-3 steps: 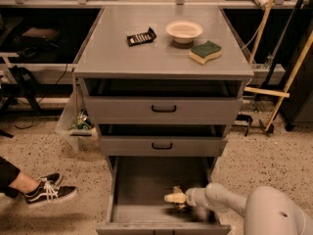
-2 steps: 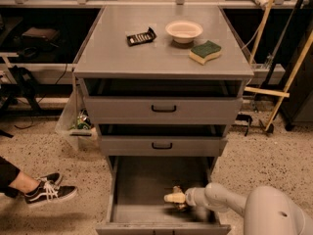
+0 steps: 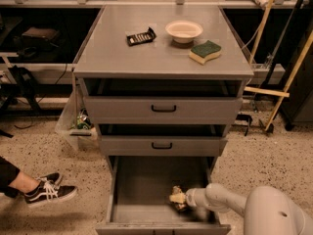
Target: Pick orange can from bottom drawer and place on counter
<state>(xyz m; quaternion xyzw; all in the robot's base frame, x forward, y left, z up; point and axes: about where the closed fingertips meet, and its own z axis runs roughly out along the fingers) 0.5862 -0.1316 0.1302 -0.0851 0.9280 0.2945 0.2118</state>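
Observation:
The bottom drawer (image 3: 142,182) is pulled open at the foot of the grey cabinet. My gripper (image 3: 177,198) is reached into it from the right, low in the front right part. The orange can (image 3: 180,206) shows as a small brown-gold shape right at the gripper's tip, mostly hidden by it. I cannot tell how the gripper stands on the can. The counter (image 3: 161,48) is the flat grey top of the cabinet.
On the counter lie a black remote-like object (image 3: 141,36), a white bowl (image 3: 184,31) and a green-and-yellow sponge (image 3: 205,51). The two upper drawers (image 3: 163,108) stand slightly open. A person's foot in a black sneaker (image 3: 49,192) is on the floor at the left. Wooden poles (image 3: 288,77) lean at the right.

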